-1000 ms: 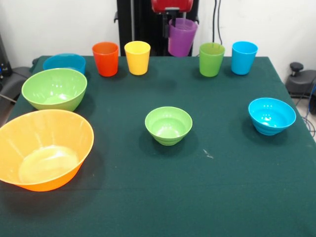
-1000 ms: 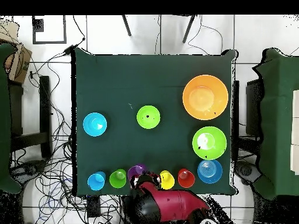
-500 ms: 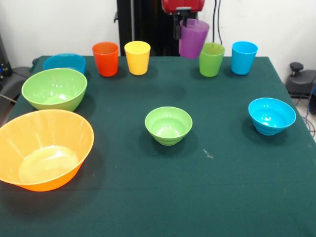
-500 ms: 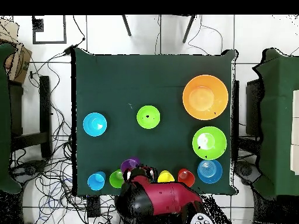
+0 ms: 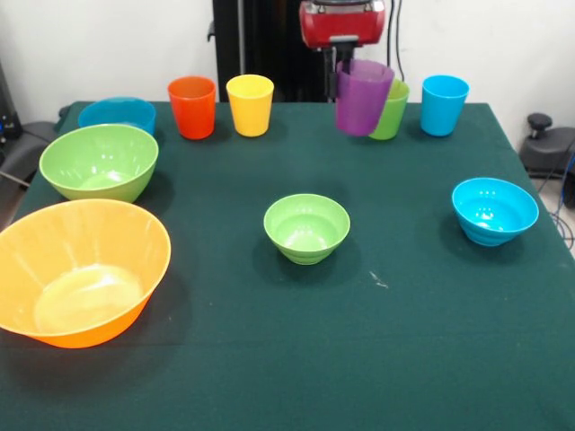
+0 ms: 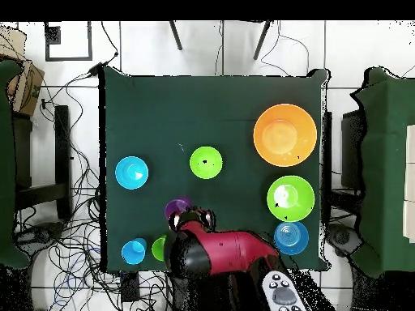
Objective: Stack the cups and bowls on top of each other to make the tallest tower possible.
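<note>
— What are you holding?
— My gripper [image 5: 344, 63] pinches the purple cup [image 5: 362, 97] by its rim, in the air above the table [image 5: 269, 359], in front of the green cup [image 5: 392, 108].
— Next?
— I judge: carry it to the small green bowl [image 5: 306, 226] mid-table and lower it squarely.

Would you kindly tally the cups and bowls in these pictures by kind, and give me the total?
Cups: 5 – orange cup, yellow cup, purple cup held in the gripper, green cup, light blue cup.
Bowls: 5 – large orange bowl, medium green bowl, medium blue bowl, small green bowl, small blue bowl.
Total: 10.
</note>
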### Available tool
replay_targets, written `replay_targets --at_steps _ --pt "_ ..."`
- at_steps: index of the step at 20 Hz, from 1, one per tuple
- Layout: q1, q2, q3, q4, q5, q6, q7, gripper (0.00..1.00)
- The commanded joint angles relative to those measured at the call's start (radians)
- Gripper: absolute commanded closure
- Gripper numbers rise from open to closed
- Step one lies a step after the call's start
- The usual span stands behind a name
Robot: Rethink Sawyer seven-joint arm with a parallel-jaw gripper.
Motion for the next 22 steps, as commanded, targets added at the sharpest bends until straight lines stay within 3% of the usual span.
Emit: replay_targets --at_steps 1,12,22 --pt "-0.017 0.103 0.117 -0.135 0.052 0.087 0.083 1.0" --pt "-0.063 0.158 0.159 -0.24 0.051 0.166 0.031 1.0" --pt "-0.102 0.12 0.222 -0.252 0.101 0.257 0.034 1.0"
